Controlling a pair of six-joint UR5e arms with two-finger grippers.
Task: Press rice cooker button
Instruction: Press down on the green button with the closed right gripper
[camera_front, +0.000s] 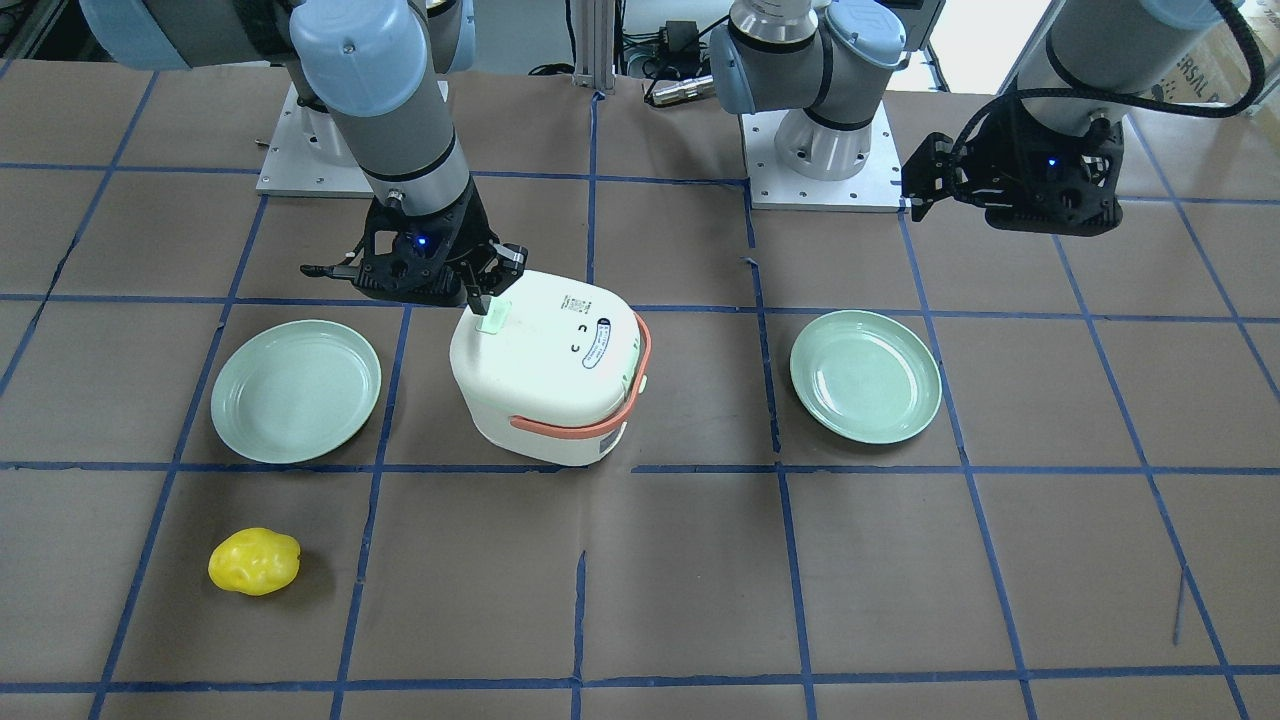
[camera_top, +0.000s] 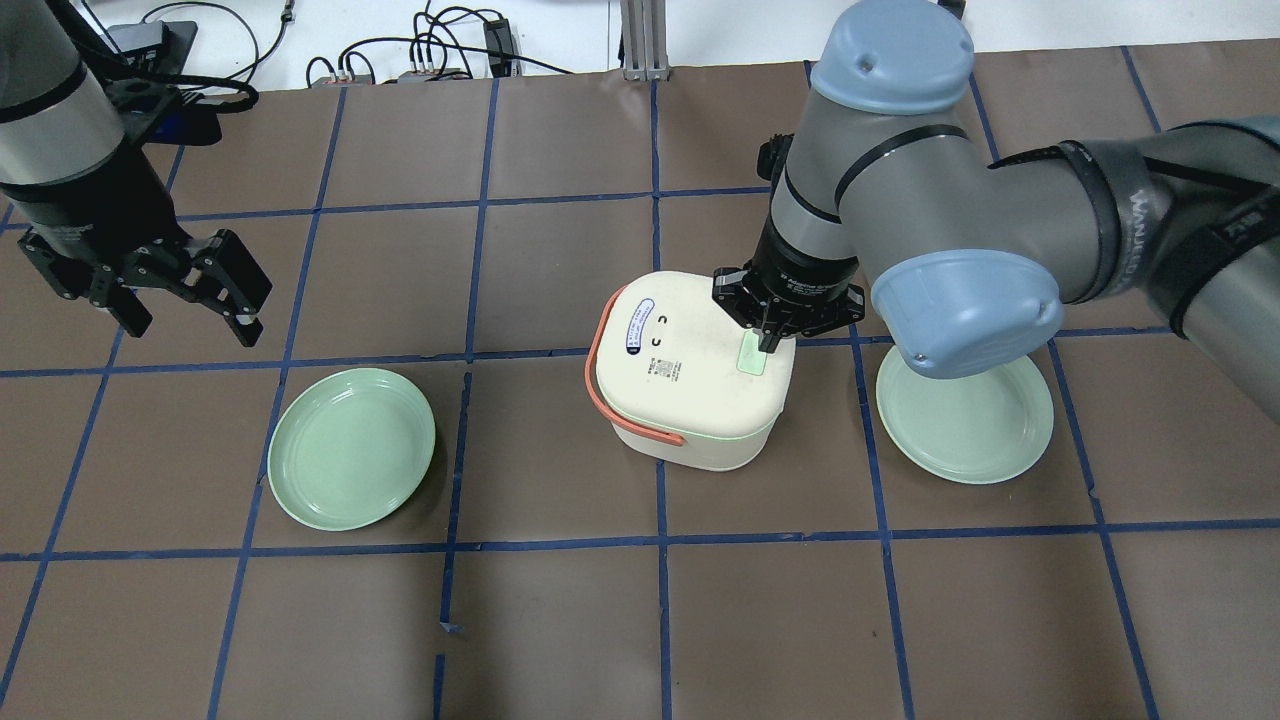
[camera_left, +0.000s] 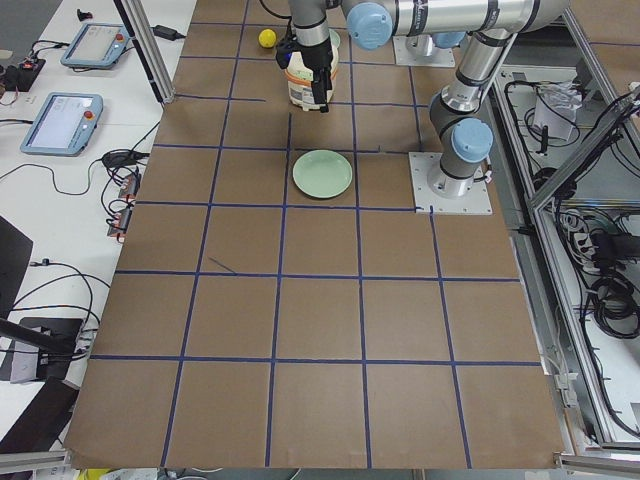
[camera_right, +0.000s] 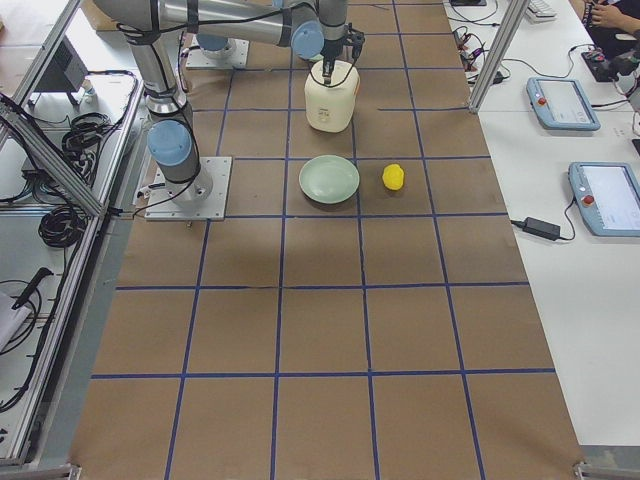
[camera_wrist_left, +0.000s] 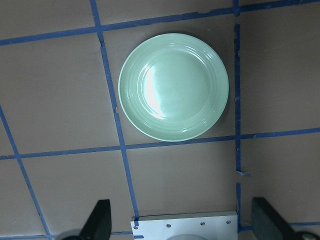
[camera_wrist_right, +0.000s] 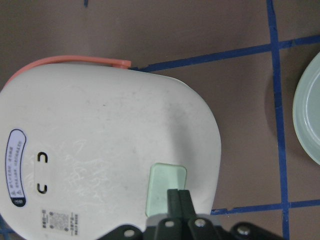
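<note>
The white rice cooker (camera_top: 690, 385) with an orange handle stands mid-table; it also shows in the front view (camera_front: 550, 370) and the right wrist view (camera_wrist_right: 100, 150). Its pale mint button (camera_top: 752, 356) (camera_front: 493, 318) (camera_wrist_right: 167, 192) sits at the lid's edge. My right gripper (camera_top: 768, 345) (camera_front: 478, 298) (camera_wrist_right: 178, 196) is shut, fingertips together, pointing down onto the button. My left gripper (camera_top: 185, 305) (camera_front: 915, 185) is open and empty, held above the table far from the cooker; its fingers (camera_wrist_left: 100, 222) show at the bottom of the left wrist view.
Two pale green plates lie on either side of the cooker (camera_top: 352, 447) (camera_top: 965, 413). A yellow lemon-like object (camera_front: 254, 561) lies near the operators' side. The left wrist view looks down on one plate (camera_wrist_left: 173, 86) and a base plate (camera_wrist_left: 185, 225).
</note>
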